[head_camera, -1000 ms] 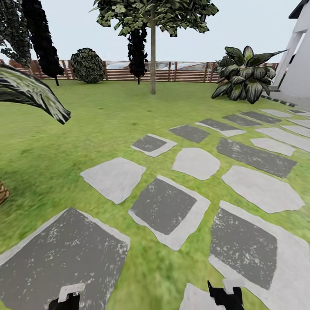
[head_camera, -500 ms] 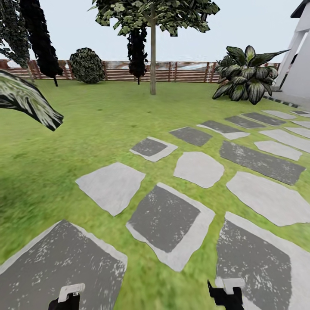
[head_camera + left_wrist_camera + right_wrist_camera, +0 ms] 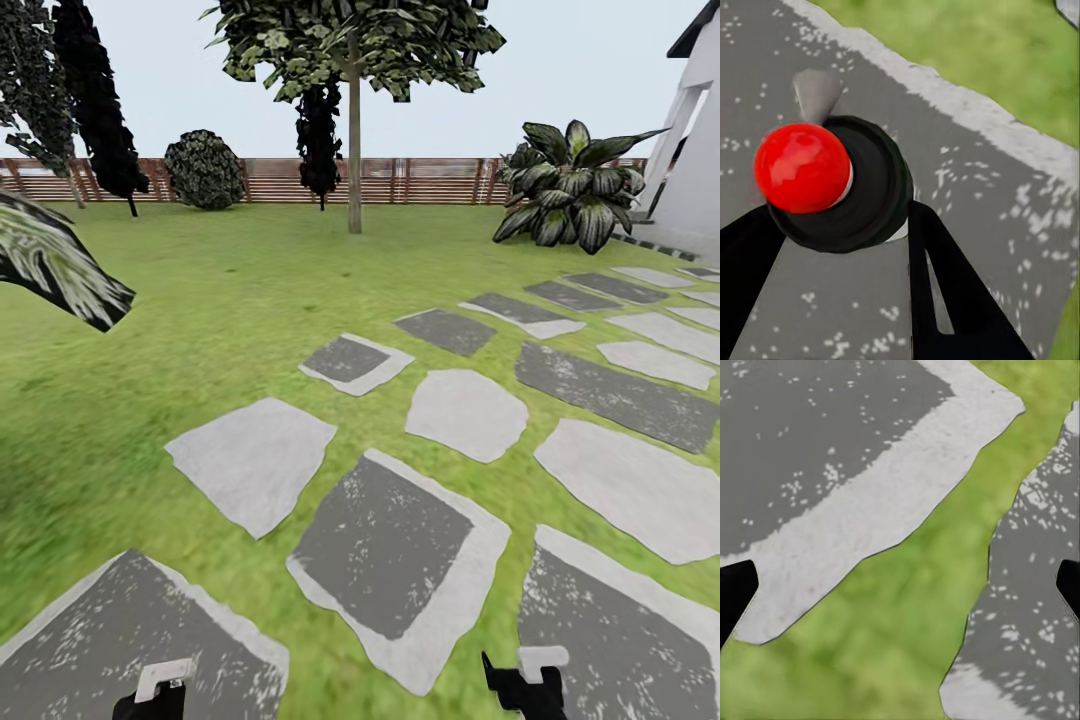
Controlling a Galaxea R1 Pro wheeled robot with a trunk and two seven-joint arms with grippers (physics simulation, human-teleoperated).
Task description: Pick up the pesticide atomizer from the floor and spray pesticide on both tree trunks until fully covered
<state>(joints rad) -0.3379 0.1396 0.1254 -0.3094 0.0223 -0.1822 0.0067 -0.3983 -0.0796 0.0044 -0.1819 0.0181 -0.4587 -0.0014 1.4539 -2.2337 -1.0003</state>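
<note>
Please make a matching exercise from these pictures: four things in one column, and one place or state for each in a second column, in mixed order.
Things
1. pesticide atomizer
2. right gripper
3. round bush
4. broad-leaved plant

Places or states
A. open over grass and paving slabs, holding nothing
B. at the fence, far left of the thin tree
C. held between the left gripper's fingers
D. far right, near the white building

Pairs: 1-C, 2-A, 3-B, 4-D

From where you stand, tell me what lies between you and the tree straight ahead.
In the head view, stepping stones set in the lawn, then bare grass up to the tree trunk. Nothing stands in the way.
</note>
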